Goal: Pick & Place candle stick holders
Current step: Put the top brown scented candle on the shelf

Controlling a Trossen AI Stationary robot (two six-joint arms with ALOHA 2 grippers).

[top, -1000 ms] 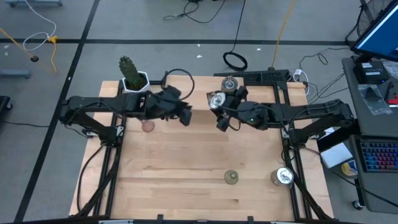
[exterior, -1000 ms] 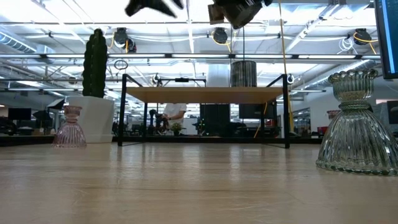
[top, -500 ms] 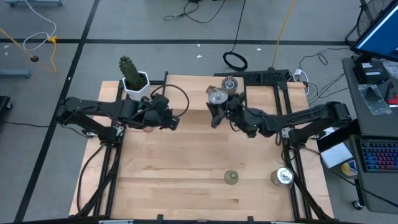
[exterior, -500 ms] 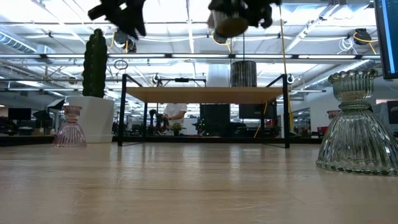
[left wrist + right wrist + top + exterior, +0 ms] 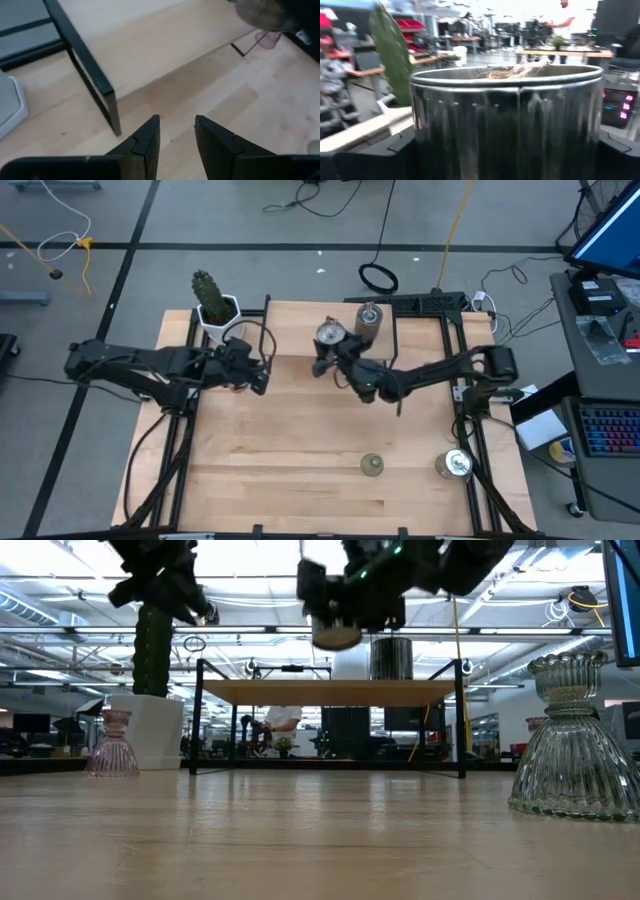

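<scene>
My left arm covers whatever lies beneath it near the cactus, and my left tool hangs there released, holding nothing. My right tool is clenched on a silvery metal holder, lifted above the far middle of the desk; pale fibres lie in its cup.

We see the right gripper raised high, arm stretched toward the far middle, jaws spread wide around a metal candle holder. The left gripper hangs aloft too, jaws narrowly parted, holding nothing.
</scene>
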